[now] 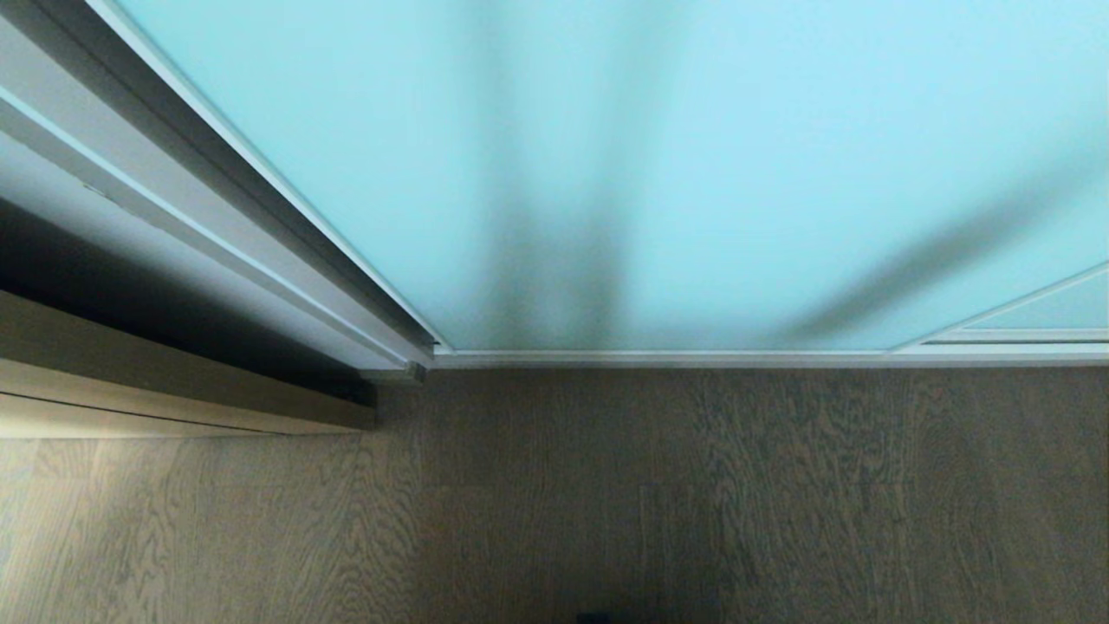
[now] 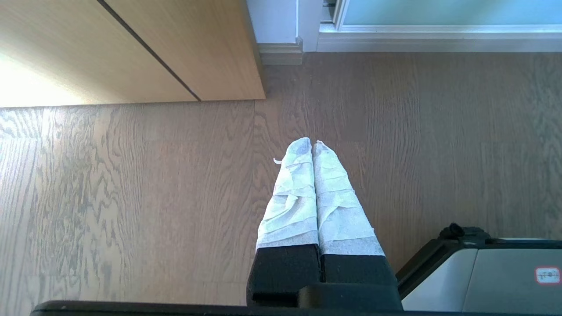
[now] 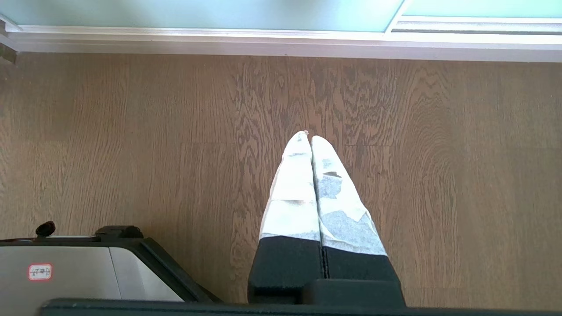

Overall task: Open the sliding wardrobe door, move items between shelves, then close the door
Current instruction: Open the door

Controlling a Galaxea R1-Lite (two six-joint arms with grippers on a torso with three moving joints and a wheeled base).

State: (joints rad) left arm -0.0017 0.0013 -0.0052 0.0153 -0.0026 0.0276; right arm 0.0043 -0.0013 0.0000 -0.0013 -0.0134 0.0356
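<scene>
We find the sliding wardrobe door (image 1: 693, 173) fully across its opening, directly ahead of us and filling the upper head view; its bottom rail meets the wood-grain floor (image 1: 606, 503) along a silver-white frame (image 1: 658, 357). A second panel's frame corner (image 1: 1014, 334) overlaps at the right. Neither shelves nor items are visible behind the frosted glass. The left gripper (image 2: 312, 145) and the right gripper (image 3: 308, 137) both hang over the floor, well apart from the door, their tape-wrapped fingers pressed together and empty. We judge the panel heavy, rigid and breakable, its glass too smooth to grip; it should roll on its track under a steady sideways push. The vertical frame edge (image 1: 286, 186) at the left offers the soundest purchase.
</scene>
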